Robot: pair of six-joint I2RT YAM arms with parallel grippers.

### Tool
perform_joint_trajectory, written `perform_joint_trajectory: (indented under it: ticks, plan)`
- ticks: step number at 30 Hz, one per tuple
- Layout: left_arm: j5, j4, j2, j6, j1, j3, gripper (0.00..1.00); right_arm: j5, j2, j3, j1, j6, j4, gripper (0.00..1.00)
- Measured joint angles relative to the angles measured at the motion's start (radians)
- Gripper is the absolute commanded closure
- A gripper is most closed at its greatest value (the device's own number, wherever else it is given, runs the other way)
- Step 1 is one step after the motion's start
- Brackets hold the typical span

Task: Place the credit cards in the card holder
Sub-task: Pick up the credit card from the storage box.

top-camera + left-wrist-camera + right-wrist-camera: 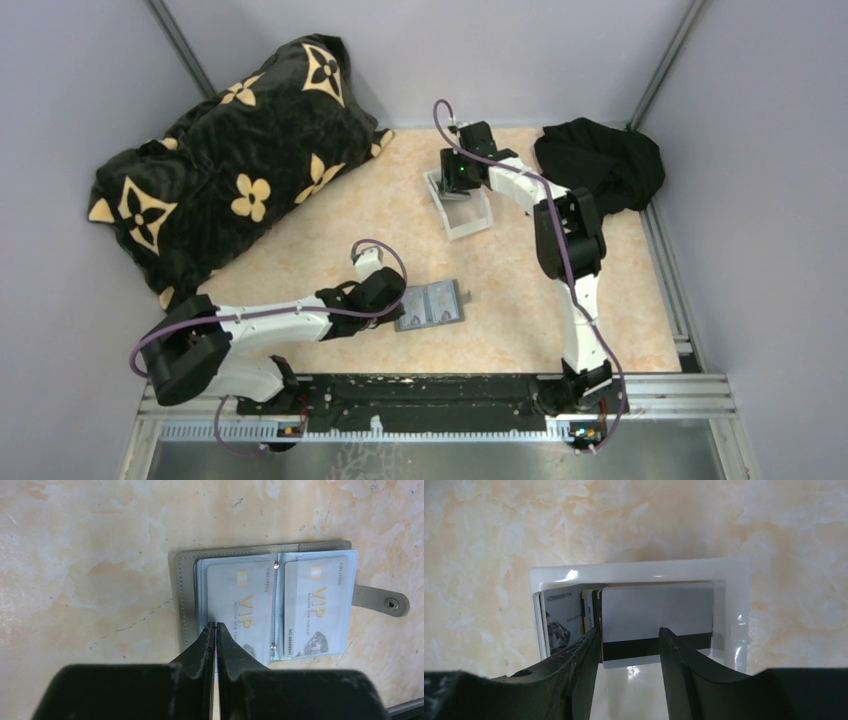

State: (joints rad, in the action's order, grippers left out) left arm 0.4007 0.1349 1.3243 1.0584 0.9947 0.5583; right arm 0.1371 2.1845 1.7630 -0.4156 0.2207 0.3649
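**Fetching the next card from the tray, holder kept open**

The right tool [630, 632] stood part open, its fingers on either side of the front card [656, 617], glossy white with a black stripe, among the thin stiff credit cards [591, 610] upright in the shiny white tray [634, 572]. Next, I think, it needed to close gently on that card only. The left tool [216, 627], closed narrow, seemed to press the left panel of the soft grey card holder [265, 600], lying open on the marbled desk [75, 555].
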Motion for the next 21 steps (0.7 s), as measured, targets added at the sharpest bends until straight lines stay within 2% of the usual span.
perform_joint_trajectory:
  ticks: [4,13,21]
  plan:
    - [0.0,0.0,0.01,0.0,-0.003,0.0,0.92,0.023,0.019,0.008,0.008,0.005,0.006,0.54]
    - [0.0,-0.002,0.013,0.0,-0.005,0.0,0.92,0.06,0.023,0.021,0.013,0.018,0.016,0.66]
    - [-0.001,-0.002,0.013,0.0,-0.005,0.0,0.92,0.078,0.023,0.025,0.013,0.032,0.011,0.68]
